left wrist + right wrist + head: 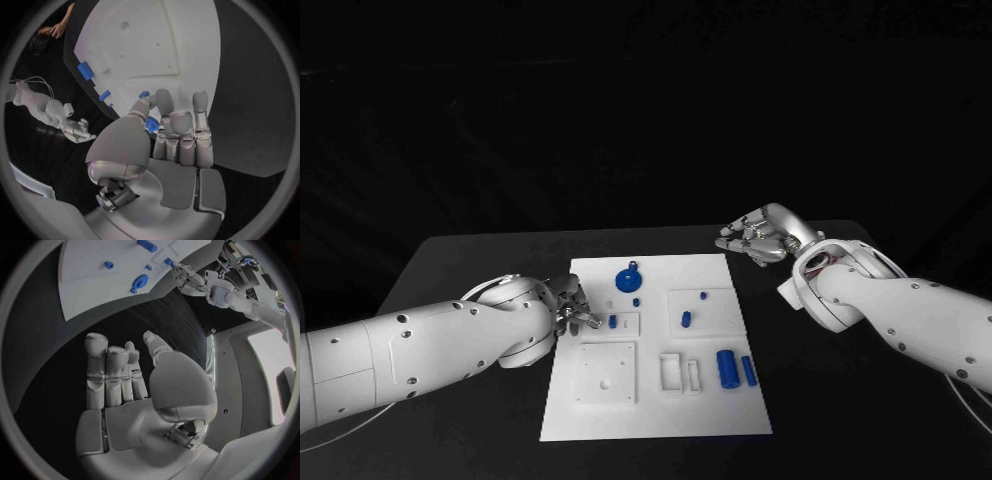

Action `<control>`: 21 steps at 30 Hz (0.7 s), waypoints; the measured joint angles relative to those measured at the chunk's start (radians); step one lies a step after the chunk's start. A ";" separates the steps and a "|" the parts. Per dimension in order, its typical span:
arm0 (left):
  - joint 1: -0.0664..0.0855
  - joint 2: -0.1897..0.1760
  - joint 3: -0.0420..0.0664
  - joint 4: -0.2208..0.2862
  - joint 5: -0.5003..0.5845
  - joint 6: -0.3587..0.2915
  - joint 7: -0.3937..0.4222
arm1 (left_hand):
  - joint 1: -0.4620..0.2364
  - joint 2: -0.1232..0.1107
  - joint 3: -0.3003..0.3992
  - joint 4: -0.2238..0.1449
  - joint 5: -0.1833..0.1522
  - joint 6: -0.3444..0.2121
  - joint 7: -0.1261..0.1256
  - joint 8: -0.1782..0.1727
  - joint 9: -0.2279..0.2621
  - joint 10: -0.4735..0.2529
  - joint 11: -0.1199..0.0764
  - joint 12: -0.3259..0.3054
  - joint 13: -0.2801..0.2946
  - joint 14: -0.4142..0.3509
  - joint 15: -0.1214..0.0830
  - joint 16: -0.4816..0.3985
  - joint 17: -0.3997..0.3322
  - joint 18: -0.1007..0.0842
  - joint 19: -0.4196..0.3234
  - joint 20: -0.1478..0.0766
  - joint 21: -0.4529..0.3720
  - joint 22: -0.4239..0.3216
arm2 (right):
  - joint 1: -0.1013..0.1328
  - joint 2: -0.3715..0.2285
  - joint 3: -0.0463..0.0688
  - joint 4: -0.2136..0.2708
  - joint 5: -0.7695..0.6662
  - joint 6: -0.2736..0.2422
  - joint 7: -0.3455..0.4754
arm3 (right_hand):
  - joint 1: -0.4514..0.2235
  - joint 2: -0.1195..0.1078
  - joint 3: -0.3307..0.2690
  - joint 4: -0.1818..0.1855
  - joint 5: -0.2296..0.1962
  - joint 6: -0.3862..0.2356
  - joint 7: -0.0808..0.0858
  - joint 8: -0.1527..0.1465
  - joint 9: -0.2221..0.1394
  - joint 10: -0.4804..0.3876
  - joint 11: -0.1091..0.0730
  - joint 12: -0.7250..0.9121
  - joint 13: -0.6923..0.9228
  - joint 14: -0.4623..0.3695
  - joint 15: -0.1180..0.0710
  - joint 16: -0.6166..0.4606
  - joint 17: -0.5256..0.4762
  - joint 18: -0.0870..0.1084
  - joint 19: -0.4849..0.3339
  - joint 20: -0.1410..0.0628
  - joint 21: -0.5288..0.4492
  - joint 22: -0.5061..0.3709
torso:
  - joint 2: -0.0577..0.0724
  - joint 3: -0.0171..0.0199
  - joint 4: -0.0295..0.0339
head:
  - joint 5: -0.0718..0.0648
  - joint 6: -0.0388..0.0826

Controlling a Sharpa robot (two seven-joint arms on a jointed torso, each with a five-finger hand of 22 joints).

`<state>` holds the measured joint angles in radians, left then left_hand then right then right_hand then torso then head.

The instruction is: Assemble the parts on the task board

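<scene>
Board (661, 400) carries 2 blue cylinders (736, 369) lying flat beside white slots; our left hand (571, 312) is beside a small blue part (151, 125), right hand (759, 236) nearly shut, holding nothing.

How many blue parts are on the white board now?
7 visible: round blue part, two small dots, peg, two cylinders, one beside left hand. More may be hidden.

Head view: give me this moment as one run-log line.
left robot hand: beside blue part at board left edge | right robot hand: nearly shut, off board | other parts: on board
</scene>
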<state>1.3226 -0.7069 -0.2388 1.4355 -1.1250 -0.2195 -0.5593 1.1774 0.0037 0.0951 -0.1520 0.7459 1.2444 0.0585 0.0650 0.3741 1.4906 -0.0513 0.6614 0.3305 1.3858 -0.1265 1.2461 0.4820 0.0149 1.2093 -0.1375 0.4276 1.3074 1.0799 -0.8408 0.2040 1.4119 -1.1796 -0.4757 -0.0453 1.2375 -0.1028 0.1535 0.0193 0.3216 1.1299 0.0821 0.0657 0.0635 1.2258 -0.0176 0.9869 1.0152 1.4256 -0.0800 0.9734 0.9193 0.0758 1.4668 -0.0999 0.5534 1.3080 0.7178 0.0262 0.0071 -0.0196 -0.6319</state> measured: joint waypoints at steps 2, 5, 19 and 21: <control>0.000 0.001 0.000 -0.001 0.000 0.002 0.000 | 0.000 0.000 0.000 0.000 -0.006 0.000 0.000 0.000 0.001 0.000 0.000 0.004 0.001 0.002 0.000 0.000 0.000 0.000 0.000 0.000 0.000 0.000 | 0.000 0.000 0.000 0.000 0.000 0.000 0.000 | 0.000 0.000 0.000 0.000 0.002 0.000 0.000 0.000 0.000 0.000 0.000 0.000 -0.001 0.000 0.000 0.000 0.000 0.000 0.000 0.000 0.000 0.000 | 0.000 0.0002 -0.0001 | -0.001 0.000; 0.000 0.003 0.000 -0.005 0.000 0.005 0.000 | 0.000 0.000 0.002 0.003 -0.006 0.000 0.000 0.000 0.001 0.000 0.000 0.009 0.005 0.003 0.000 0.000 0.001 0.000 0.000 0.000 0.000 0.000 | 0.000 0.000 0.000 0.000 0.000 0.000 0.000 | 0.000 0.000 0.000 0.000 0.002 0.000 0.000 0.000 0.000 0.000 0.000 0.000 -0.001 0.000 0.000 0.000 0.000 0.000 0.000 0.000 0.000 0.000 | 0.000 0.0005 -0.0001 | -0.002 0.001; 0.001 0.006 0.002 -0.017 0.014 0.016 0.001 | 0.009 0.009 0.008 0.000 -0.012 0.001 -0.001 -0.001 0.005 0.000 0.000 0.010 0.011 0.004 0.002 0.008 0.003 0.000 0.000 0.000 0.009 0.001 | 0.000 0.000 0.000 0.000 0.000 0.000 0.000 | 0.000 0.000 0.000 0.000 0.002 0.000 0.000 0.000 0.000 0.000 0.000 0.000 -0.001 0.000 0.000 0.000 0.000 0.000 0.000 0.000 0.000 0.000 | 0.000 0.0004 -0.0001 | -0.004 0.004; 0.002 0.006 0.003 -0.018 0.024 0.017 0.001 | 0.010 0.010 0.008 0.000 -0.016 0.001 -0.001 -0.002 0.005 0.000 0.000 0.010 0.011 0.004 0.002 0.008 0.003 0.000 0.000 0.000 0.011 0.001 | 0.000 0.000 0.000 -0.001 0.000 0.000 0.000 | 0.000 0.000 0.000 0.000 0.002 0.000 0.000 0.000 0.000 0.000 0.000 0.000 -0.001 0.000 0.000 0.000 0.000 0.000 0.000 0.000 0.000 0.000 | 0.000 0.0003 -0.0001 | -0.004 0.003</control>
<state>1.3246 -0.7011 -0.2360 1.4173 -1.1007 -0.2026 -0.5585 1.1872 0.0134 0.1034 -0.1522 0.7304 1.2455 0.0574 0.0628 0.3789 1.4906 -0.0513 0.6712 0.3416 1.3903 -0.1250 1.2540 0.4854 0.0149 1.2094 -0.1375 0.4386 1.3079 1.0796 -0.8404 0.2040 1.4114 -1.1795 -0.4758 -0.0452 1.2375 -0.1028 0.1535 0.0192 0.3234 1.1298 0.0820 0.0657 0.0635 1.2259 -0.0176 0.9869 1.0146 1.4256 -0.0800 0.9734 0.9193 0.0758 1.4668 -0.0999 0.5534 1.3077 0.7178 0.0265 0.0070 -0.0236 -0.6289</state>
